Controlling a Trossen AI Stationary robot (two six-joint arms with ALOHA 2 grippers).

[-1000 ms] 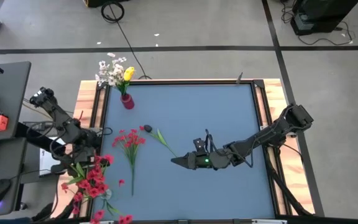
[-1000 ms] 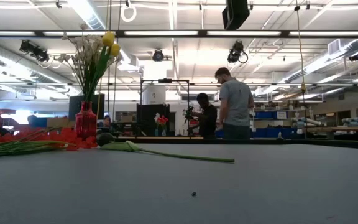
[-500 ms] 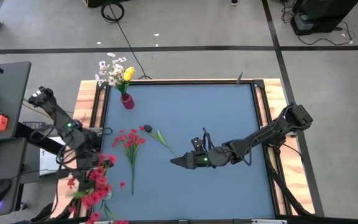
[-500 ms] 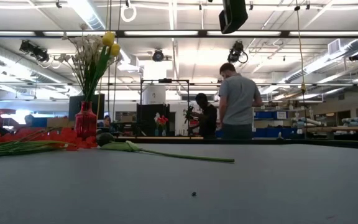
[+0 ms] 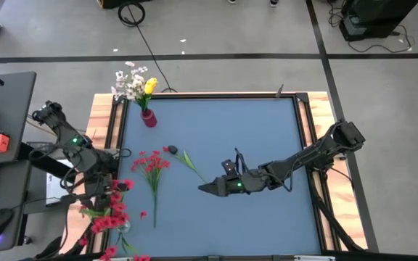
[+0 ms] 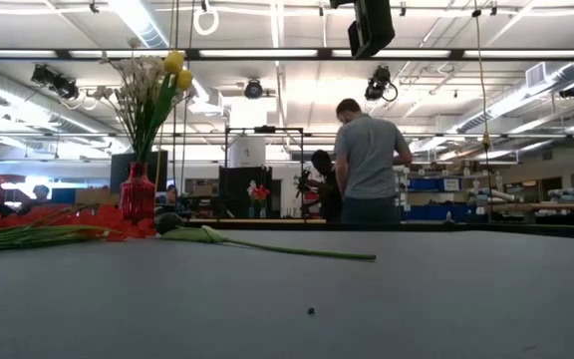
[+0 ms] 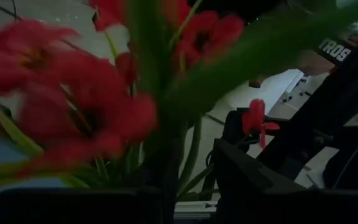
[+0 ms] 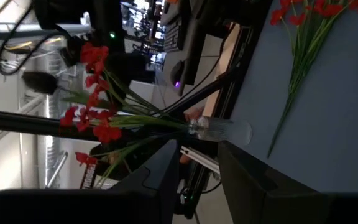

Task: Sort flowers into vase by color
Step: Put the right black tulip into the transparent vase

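Standing near the blue counter's (image 5: 267, 123) far left corner: small glossy red vase (image 5: 149, 118) holding white blossoms (image 5: 128, 83) and a yellow tulip (image 5: 150, 86). Lying mid-counter: red spray (image 5: 151, 163), dark-budded stem (image 5: 183, 159). Hanging off the left edge: left pincer (image 5: 101, 196) pinching a bunch of red flowers (image 5: 107, 216). Hovering beside the budded stem's end: right pincer (image 5: 209, 188), spread apart.

The clearest lettering that can be read is white capitals, "TROS", on a dark arm part (image 7: 339, 51) in the left wrist view; the word is cut off by a dark arm part in front of it. Nothing else legible shows in any view, except "TROSSEN", sideways on an arm part in the right wrist view.
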